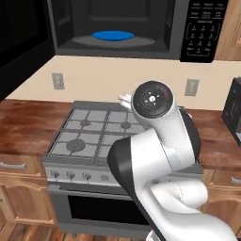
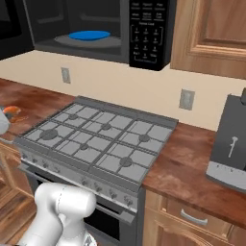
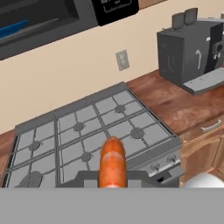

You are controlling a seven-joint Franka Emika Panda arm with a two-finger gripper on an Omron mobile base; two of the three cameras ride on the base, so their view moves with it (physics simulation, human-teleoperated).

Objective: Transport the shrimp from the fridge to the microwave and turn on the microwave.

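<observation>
shrimp [image 3: 113, 164]: pinched tight in my gripper [image 3: 113, 183], over the stove [image 3: 87, 140]
microwave [image 1: 136, 28]: door open, blue plate [image 1: 112, 35] inside

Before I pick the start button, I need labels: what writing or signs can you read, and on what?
Microwave keypad: rows of white lettering and button marks, too small and blurred to read.
Coffee machine: a pale utensil-shaped mark, no words.
Stove and wall outlets: no text.

Grey gas stove [image 2: 96, 139], dark coffee machine [image 3: 192, 52].
</observation>
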